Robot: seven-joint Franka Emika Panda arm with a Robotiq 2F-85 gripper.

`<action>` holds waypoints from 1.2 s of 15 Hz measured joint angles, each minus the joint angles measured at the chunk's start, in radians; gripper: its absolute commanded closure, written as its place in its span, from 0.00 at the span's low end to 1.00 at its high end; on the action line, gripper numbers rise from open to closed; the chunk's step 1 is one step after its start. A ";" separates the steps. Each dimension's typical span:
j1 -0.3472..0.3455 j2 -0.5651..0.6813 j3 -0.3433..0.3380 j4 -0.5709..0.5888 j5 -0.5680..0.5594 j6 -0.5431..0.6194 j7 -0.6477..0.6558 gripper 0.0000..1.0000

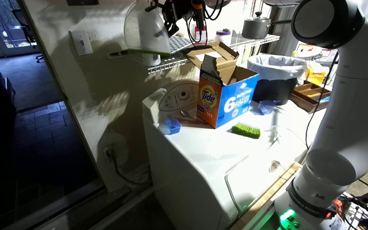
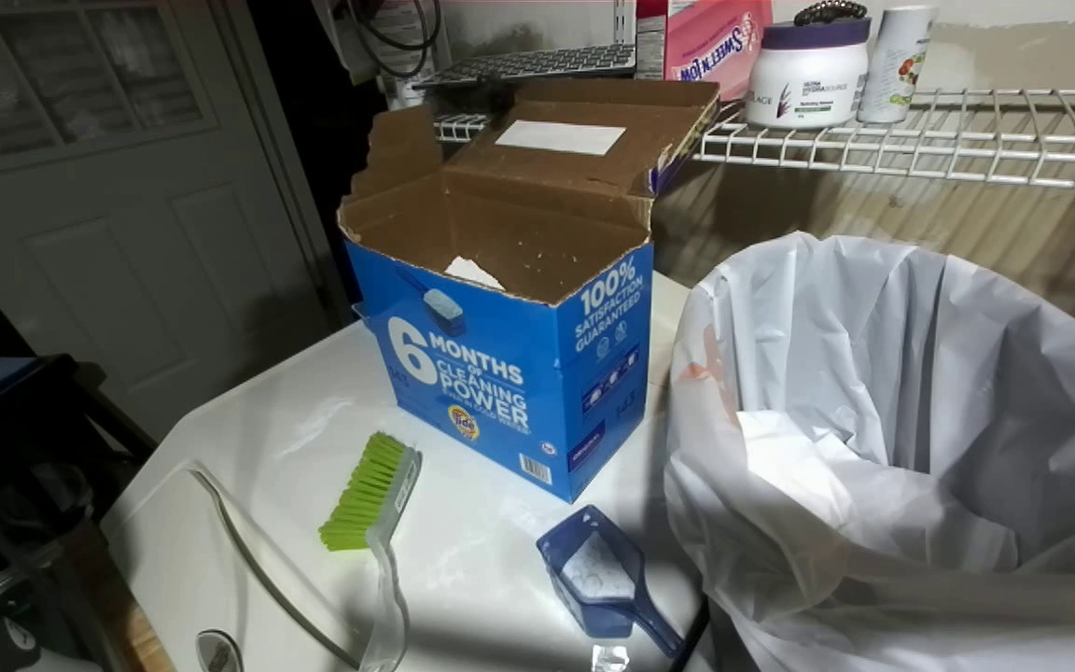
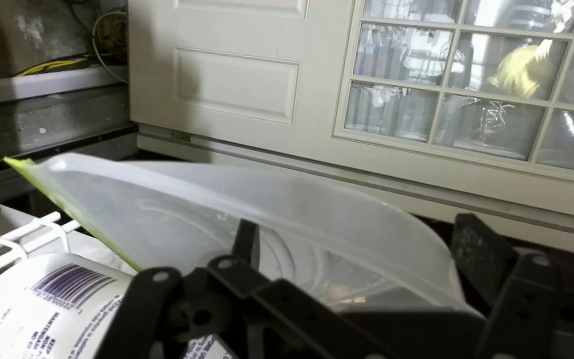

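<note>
My gripper point(image 1: 162, 18) is up at the wall shelf, at the top of an exterior view. Beside it is a translucent dustpan point(image 1: 145, 30) with a green lip along its lower edge. In the wrist view the fingers point(image 3: 476, 254) stand wide apart, and the dustpan point(image 3: 347, 219) stretches across the space between and beyond them. Its right end comes close to one finger; whether they touch I cannot tell. What supports the pan is unclear. A white bottle point(image 3: 43, 299) with a barcode lies close below the green lip.
Under the shelf, an opened Tide box point(image 1: 235, 102) stands on the white machine point(image 1: 196, 150). Around it are a green brush point(image 2: 369, 495), blue scoops point(image 1: 172, 125) point(image 2: 593, 574) and a lined bin point(image 2: 733, 560). The wire shelf point(image 2: 967, 168) carries a jar point(image 2: 808, 79) and a pot point(image 1: 256, 28).
</note>
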 measured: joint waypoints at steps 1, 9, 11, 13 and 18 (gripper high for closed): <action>0.000 -0.001 0.000 0.000 0.000 0.000 0.000 0.31; 0.001 -0.023 0.004 0.001 0.000 0.006 -0.004 0.84; 0.002 -0.033 0.007 0.001 0.004 0.007 -0.005 0.97; 0.003 -0.042 0.010 0.001 0.006 0.007 -0.011 0.95; 0.003 -0.050 0.010 0.000 0.008 0.007 -0.053 0.96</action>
